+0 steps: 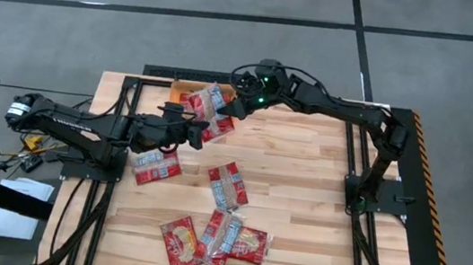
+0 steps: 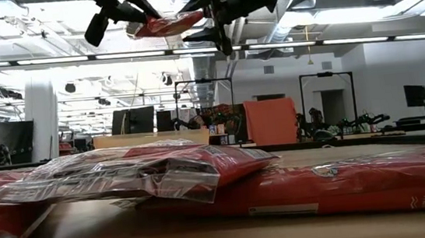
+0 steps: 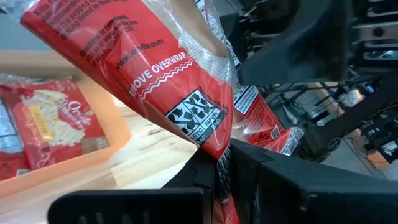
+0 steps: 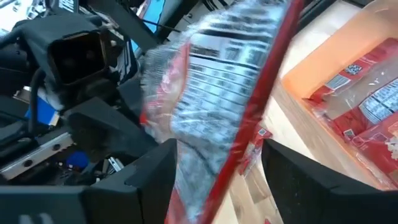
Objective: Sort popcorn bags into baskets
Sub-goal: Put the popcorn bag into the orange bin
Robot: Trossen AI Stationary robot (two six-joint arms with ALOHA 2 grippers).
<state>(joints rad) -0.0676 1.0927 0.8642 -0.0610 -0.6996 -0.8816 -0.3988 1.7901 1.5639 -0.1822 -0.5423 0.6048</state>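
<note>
The left gripper (image 1: 193,133) is clamped on one edge of a red popcorn bag (image 1: 216,127), holding it in the air just beside the orange basket (image 1: 177,86) at the far side of the table. The right gripper (image 1: 238,107) has its fingers spread wide on either side of the same bag's opposite end, not yet pinching it. This looks like a handover, or a two-handed steadying — the floppy packet hangs tilted between both arms, probably so it can be laid flat in the basket.

The basket already contains at least one packet (image 3: 46,124). The loose packets (image 1: 228,186) lie scattered on the near half of the table, apart from the basket.

The table (image 1: 312,178) is pale wood planking in a black frame. Beyond it is an open workshop — exposed ceiling ducts, monitors, equipment racks.
</note>
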